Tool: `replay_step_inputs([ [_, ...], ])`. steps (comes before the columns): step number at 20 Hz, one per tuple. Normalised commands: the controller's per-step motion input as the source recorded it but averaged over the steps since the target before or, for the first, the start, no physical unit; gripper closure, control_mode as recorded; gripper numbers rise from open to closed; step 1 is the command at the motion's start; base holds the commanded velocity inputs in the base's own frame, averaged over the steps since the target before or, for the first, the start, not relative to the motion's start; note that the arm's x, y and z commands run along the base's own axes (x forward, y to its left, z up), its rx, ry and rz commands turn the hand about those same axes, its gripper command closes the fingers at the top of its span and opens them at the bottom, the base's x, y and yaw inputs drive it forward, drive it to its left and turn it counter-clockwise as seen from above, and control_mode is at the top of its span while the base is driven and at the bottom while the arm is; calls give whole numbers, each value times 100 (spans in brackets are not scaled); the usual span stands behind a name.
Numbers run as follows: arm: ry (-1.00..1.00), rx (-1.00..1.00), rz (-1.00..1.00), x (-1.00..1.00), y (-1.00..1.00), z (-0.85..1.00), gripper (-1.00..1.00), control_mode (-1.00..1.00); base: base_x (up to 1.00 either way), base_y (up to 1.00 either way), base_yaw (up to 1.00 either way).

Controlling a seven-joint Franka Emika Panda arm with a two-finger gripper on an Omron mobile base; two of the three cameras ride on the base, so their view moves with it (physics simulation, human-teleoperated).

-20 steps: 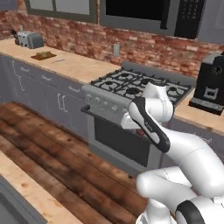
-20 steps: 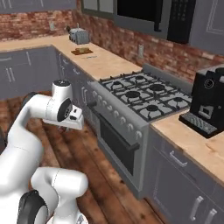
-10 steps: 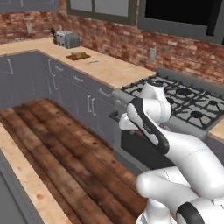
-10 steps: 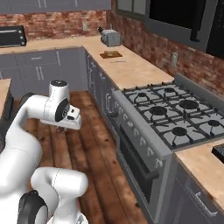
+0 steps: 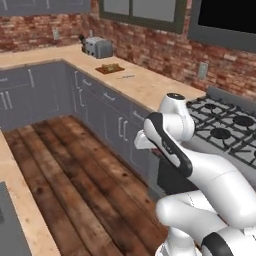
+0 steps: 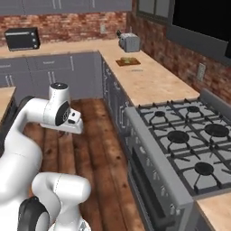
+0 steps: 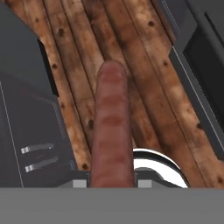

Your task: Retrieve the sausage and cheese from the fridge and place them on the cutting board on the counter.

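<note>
A: Where was the sausage when we looked?

B: In the hand view it rose up the middle of the frame, its base clamped at the bottom in the closed pincer, with the wooden floor behind it.

A: And the cutting board?

B: Well apart, upper left of the left base view, on the counter near the toaster. Something pale lay on it; we could not tell what.

A: What worried us?

B: We judged the grip sat low on the sausage. A jolt while we drove could have tipped it out onto the floor.
</note>
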Motion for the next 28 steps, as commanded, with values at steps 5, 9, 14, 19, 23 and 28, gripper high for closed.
replay_step_inputs([
  [5,0,0,0,0,0,0,100,100,84,-19,2],
  [9,0,0,0,0,0,0,100,100,86,-16,1],
  [14,0,0,0,0,0,0,100,100,91,-6,3],
  [19,0,0,0,0,0,0,100,100,93,0,11],
  [23,0,0,0,0,0,0,100,100,94,0,8],
  [28,0,0,0,0,0,0,100,100,94,0,2],
])
